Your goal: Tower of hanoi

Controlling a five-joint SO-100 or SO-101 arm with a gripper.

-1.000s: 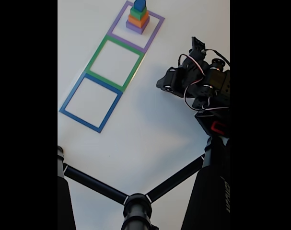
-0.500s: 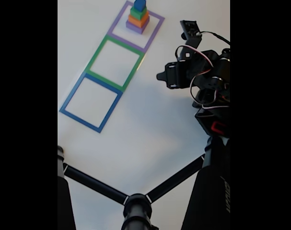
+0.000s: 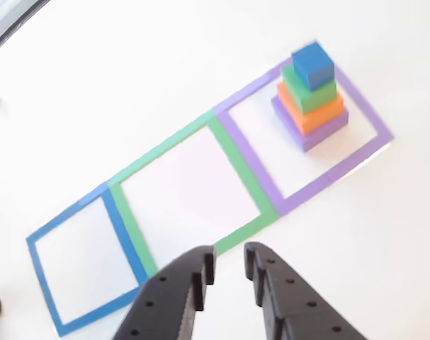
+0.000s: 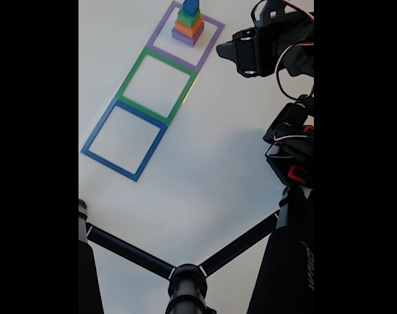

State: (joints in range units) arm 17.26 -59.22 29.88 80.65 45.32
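Arm swung up toward stack (image 4: 188,23) since earlier; jaws slightly parted, empty; tower (image 3: 311,96) upright, blue cube topmost.

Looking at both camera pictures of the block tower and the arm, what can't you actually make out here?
- Gripper: in the other view the bottom edge cuts off its body; its fingers show a small gap and hold nothing.
- Gripper fingertips in the fixed view: too dark and small to separate.
- Purple block, at the stack's bottom: its top is covered by the orange block.
- Robot arm: cut by the right black border.
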